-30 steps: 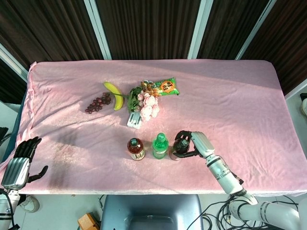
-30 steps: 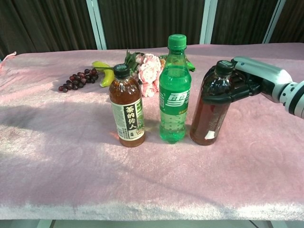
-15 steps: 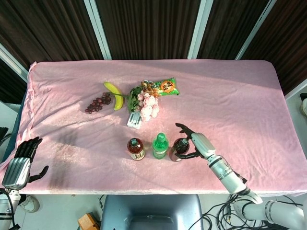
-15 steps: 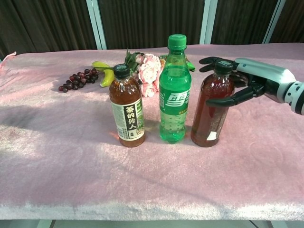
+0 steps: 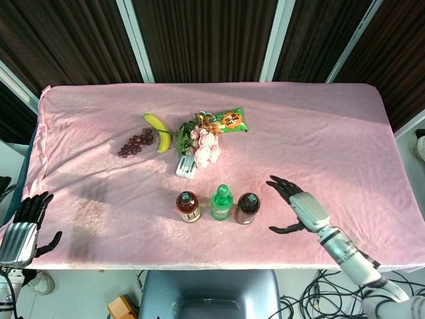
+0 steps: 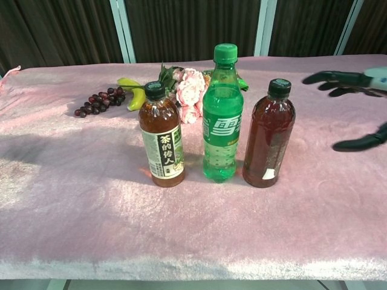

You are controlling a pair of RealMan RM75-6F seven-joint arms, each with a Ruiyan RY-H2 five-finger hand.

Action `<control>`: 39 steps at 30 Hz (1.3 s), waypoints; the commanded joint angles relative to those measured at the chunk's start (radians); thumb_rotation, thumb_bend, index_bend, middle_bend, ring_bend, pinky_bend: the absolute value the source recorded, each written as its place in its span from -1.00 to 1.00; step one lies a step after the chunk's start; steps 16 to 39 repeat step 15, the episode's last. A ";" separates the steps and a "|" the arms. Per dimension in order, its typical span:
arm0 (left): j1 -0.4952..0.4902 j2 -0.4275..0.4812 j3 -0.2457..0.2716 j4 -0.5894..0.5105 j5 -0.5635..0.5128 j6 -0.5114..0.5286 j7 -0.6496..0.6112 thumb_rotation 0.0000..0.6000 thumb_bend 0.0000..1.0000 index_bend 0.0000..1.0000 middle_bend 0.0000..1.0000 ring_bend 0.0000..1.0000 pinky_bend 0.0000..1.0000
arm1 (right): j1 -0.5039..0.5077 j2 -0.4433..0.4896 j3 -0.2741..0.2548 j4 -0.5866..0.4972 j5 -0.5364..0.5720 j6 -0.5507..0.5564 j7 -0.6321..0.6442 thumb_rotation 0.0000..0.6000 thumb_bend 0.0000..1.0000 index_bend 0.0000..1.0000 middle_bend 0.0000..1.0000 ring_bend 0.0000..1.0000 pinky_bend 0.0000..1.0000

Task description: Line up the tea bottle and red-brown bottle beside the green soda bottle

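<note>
Three bottles stand upright in a row near the table's front edge. The tea bottle (image 5: pixel 188 206) (image 6: pixel 161 136) is on the left, the green soda bottle (image 5: pixel 222 203) (image 6: pixel 222 115) in the middle, the red-brown bottle (image 5: pixel 247 207) (image 6: pixel 269 136) on the right. My right hand (image 5: pixel 297 205) (image 6: pixel 357 81) hovers open to the right of the red-brown bottle, fingers spread, clear of it. My left hand (image 5: pixel 25 224) hangs open off the table's left front corner, holding nothing.
Behind the bottles lie a bunch of pink flowers (image 5: pixel 204 144) (image 6: pixel 188 88), a banana (image 5: pixel 158 130), dark grapes (image 5: pixel 136 143) (image 6: pixel 97 101) and a green snack packet (image 5: pixel 228 121). A pink cloth (image 5: pixel 319 133) covers the table.
My right hand let go of the red-brown bottle, opened its fingers and drew away to the right. The bottle stays standing beside the green soda bottle. The left hand stayed almost still.
</note>
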 commanded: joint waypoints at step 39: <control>0.049 0.018 0.064 -0.111 0.063 0.030 0.206 1.00 -0.31 -1.00 -0.94 -1.00 -1.00 | -0.471 0.102 -0.112 0.051 0.071 0.488 -0.320 1.00 -0.48 -1.00 -1.00 -1.00 -0.99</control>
